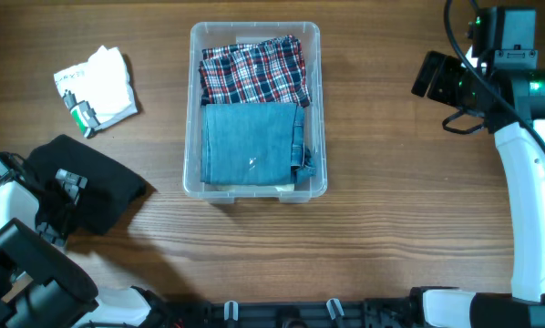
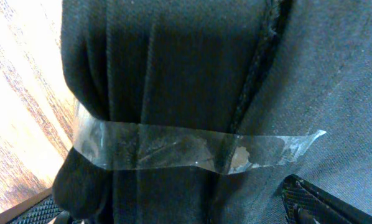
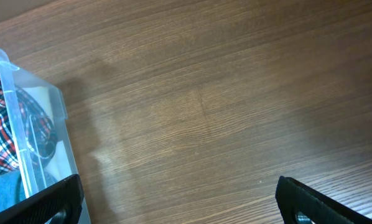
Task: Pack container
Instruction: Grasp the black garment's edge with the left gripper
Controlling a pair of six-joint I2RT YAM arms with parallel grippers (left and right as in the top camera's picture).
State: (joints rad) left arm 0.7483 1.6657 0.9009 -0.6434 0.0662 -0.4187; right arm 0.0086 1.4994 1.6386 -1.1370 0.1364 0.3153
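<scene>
The clear container (image 1: 191,109) stands at the table's middle. It holds a folded red plaid cloth (image 1: 254,71) at the far end and folded blue denim (image 1: 250,144) at the near end. A black folded garment (image 1: 99,187) lies at the near left. My left gripper (image 1: 67,182) is open with its fingers on either side of this garment (image 2: 173,74), which is bound by a strip of clear tape (image 2: 173,149). My right gripper (image 1: 427,75) is open and empty over bare wood (image 3: 176,199), to the right of the container's corner (image 3: 12,81).
A white folded bundle (image 1: 95,87) with a small green and black tag lies at the far left. The right arm's white link (image 1: 528,200) runs along the right side. The table's front edge carries black mounts (image 1: 282,314).
</scene>
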